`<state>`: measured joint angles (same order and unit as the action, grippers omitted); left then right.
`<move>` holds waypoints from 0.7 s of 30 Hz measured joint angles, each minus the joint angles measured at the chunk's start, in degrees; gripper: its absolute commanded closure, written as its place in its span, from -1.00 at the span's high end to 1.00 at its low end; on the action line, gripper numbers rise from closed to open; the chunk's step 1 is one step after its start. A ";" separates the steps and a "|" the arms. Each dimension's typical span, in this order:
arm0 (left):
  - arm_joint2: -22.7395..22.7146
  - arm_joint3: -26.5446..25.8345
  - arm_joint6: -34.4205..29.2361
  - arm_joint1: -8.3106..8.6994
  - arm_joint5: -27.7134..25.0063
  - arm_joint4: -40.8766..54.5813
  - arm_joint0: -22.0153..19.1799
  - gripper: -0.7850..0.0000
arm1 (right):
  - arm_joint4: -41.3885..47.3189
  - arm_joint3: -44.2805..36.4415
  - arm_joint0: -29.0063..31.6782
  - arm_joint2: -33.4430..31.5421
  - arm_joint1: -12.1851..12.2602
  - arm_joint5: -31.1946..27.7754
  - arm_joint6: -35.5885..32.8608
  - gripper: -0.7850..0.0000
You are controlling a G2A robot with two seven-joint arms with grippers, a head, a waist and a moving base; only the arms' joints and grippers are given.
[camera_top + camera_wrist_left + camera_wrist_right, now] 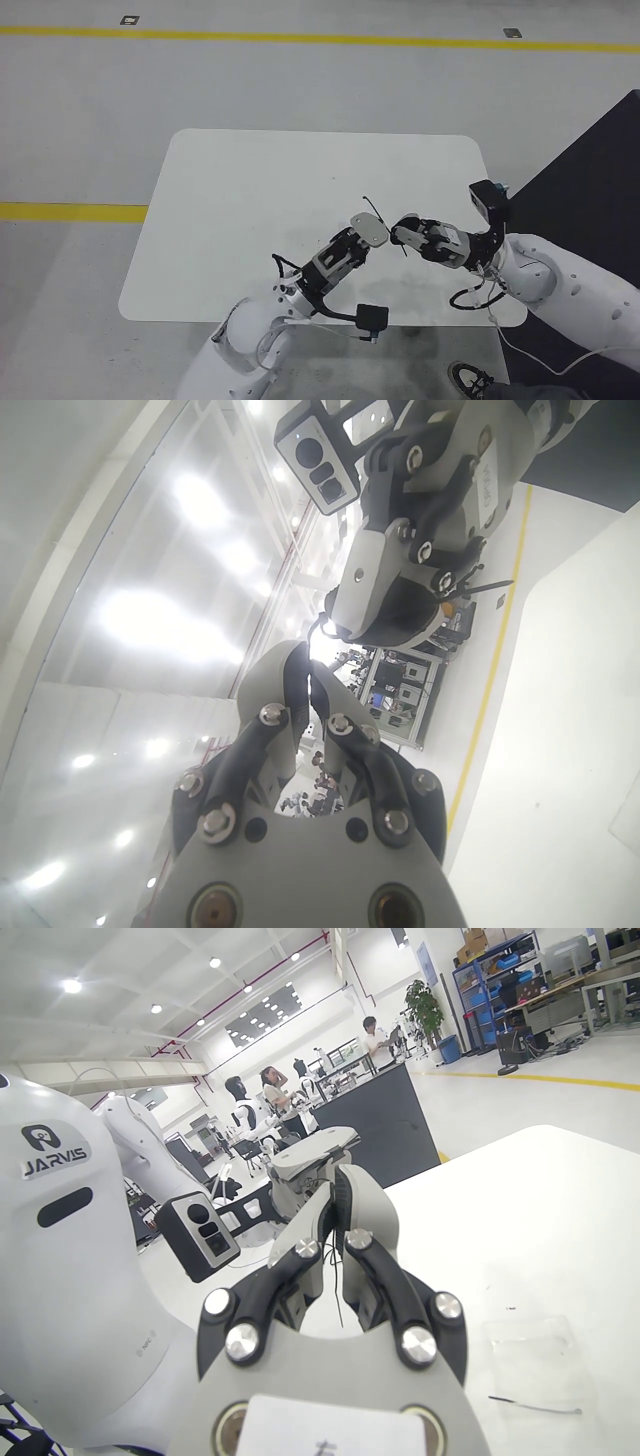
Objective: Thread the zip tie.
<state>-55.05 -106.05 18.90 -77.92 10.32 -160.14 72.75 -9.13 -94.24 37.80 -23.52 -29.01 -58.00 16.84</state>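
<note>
Zip tie (338, 1295) pinched by both — your left gripper (380, 226) at 9 o'clock, right gripper (400, 230) at 3, tips just apart over the table (250, 200).

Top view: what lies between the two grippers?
Only the zip tie spans the gap between the left gripper and the right gripper, seen in the top view.

Zip tie (374, 208): clamped stretch hidden between pinched fingertips of left gripper (378, 226) and right gripper (398, 229), meeting at 3 o'clock of table (250, 190) centre; strap too thin from above, and glare-washed in the left wrist view, to tell whether threaded.
</note>
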 measured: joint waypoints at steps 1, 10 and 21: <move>0.08 0.01 -0.13 0.00 0.22 -0.41 0.01 -1.00 | 0.12 -0.01 0.21 -0.32 -0.05 0.00 -0.33 -1.00; 0.84 0.08 -3.66 -0.14 2.59 -5.78 0.21 -1.00 | 1.17 -0.15 2.56 -3.13 -0.65 0.00 -3.68 -1.00; 0.77 0.02 -2.71 -0.06 2.13 -5.18 0.51 -1.00 | 2.49 0.30 5.40 -7.11 -1.08 0.00 -6.65 -1.00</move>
<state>-54.28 -106.03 16.18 -77.98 12.45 -165.31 73.26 -6.64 -93.94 43.20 -30.62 -30.09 -58.00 10.19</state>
